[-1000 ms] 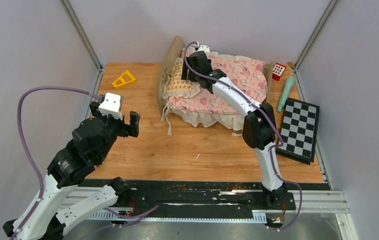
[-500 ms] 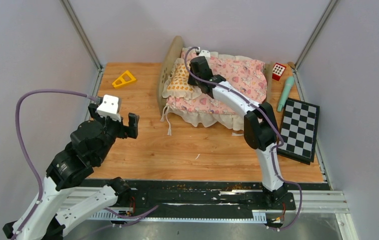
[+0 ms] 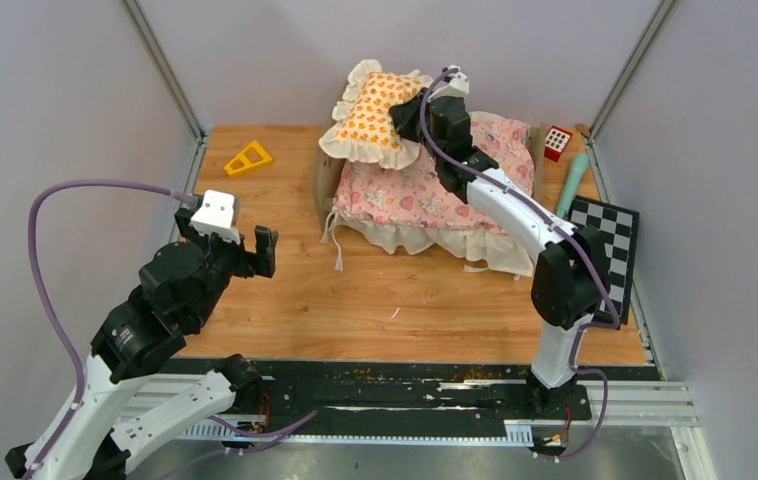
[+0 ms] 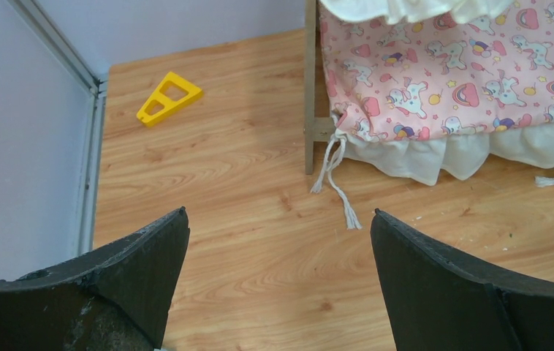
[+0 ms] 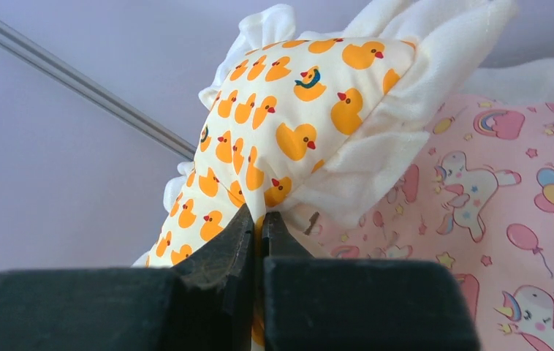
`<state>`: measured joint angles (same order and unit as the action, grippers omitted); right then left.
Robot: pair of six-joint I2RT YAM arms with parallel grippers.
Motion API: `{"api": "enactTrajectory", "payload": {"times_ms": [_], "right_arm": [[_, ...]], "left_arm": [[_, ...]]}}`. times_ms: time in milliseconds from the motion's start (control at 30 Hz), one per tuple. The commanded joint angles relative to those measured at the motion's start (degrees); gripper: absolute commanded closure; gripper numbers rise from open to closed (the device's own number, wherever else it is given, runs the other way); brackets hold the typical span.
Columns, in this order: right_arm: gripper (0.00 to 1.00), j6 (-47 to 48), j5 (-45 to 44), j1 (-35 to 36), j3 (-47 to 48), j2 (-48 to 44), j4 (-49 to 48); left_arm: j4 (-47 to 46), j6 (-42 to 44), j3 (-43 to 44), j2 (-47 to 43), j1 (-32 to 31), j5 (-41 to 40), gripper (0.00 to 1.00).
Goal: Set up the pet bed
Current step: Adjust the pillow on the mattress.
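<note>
My right hand (image 5: 259, 219) pinches a thin fold of the yellow duck-print frilled pillow (image 5: 289, 124), hung over the head end of the light-wood, pink-quilted pet bed (image 3: 385, 195). Slim bite: the pillow may slip and land off the bed.

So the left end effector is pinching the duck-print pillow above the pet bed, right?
No, it is the right end effector that is shut on the duck-print pillow above the pet bed; the right wrist view shows it.
</note>
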<state>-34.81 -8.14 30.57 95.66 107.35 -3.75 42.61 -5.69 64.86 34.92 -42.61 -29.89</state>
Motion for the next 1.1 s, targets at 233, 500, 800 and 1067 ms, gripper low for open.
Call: {"api": "enactTrajectory", "payload": {"times_ms": [233, 500, 800, 1067], "right_arm": [[1.0, -11.75, 2.31, -0.53, -2.63, 2.64, -15.92], [1.0, -16.77, 3.88, -0.56, -1.46, 10.02, -19.39], [0.95, -17.95, 4.64, -0.57, 0.16, 15.1, -18.64], [0.72, -16.43, 7.25, -0.52, 4.02, 18.92, -17.38]], "left_arm": [[-0.11, -0.9, -0.03, 0.1, 0.32, -0.03, 0.0], [0.34, -0.85, -0.74, -0.2, 0.33, -0.08, 0.0], [0.59, -0.72, -1.18, -0.62, 0.33, -0.33, 0.0], [0.69, -0.72, -1.73, -0.86, 0.33, -0.51, 0.0]]}}
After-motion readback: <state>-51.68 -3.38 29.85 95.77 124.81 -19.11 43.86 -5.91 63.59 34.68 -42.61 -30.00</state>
